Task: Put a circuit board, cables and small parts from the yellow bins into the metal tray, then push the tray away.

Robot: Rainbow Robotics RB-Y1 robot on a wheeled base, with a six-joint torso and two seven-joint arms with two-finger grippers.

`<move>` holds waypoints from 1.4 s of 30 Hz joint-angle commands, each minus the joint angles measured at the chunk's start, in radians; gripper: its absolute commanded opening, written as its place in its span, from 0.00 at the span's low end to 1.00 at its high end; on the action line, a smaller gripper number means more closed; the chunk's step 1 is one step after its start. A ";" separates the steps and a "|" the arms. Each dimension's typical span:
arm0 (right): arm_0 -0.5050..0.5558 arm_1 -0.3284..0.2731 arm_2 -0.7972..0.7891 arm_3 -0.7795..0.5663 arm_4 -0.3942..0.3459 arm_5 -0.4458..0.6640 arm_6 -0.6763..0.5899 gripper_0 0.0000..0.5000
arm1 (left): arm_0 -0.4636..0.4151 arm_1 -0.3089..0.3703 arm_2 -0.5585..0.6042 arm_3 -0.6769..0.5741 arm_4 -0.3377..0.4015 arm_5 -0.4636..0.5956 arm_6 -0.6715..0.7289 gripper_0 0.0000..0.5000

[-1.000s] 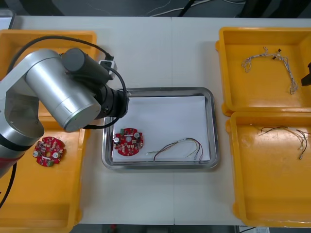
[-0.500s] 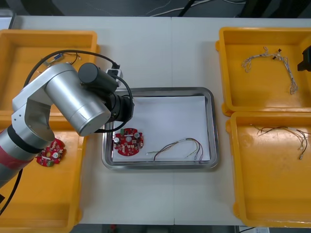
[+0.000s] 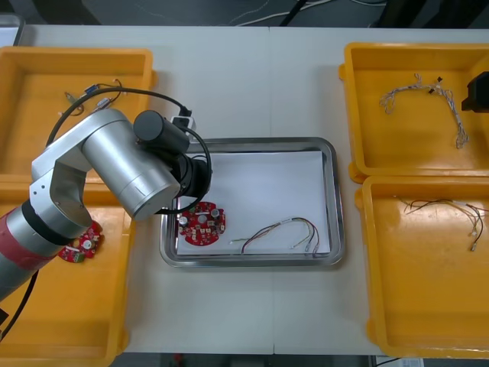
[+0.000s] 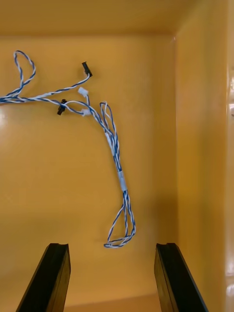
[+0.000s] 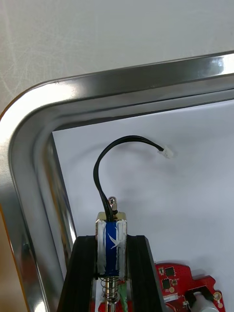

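Blue-wrapped small metal part [image 5: 111, 241] w/ black lead [image 5: 96, 168].

The worktop [image 3: 252, 84] is pale, nearly white and matt, with a thin seam [image 3: 269, 92] running from its far edge towards the middle. Beyond that far edge the floor [image 3: 153, 11] lies dark, with loose cords [image 3: 260, 14] trailing across it. The light is even.

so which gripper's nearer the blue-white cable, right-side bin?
Right. The right gripper hangs open at that cable inside its bin; the left gripper is over the metal tray, shut on a small metal part.
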 commanded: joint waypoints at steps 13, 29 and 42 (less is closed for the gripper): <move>-0.097 0.017 0.036 0.231 0.003 -0.132 0.021 1.00 | -0.007 -0.024 -0.031 -0.001 0.005 -0.070 -0.001 0.00; -0.103 0.066 0.061 0.303 0.014 -0.184 0.024 1.00 | -0.016 -0.031 -0.047 0.049 -0.001 -0.133 0.008 0.00; -0.101 0.085 0.061 0.349 0.020 -0.190 0.032 1.00 | -0.015 -0.032 -0.050 0.051 -0.009 -0.130 0.011 0.59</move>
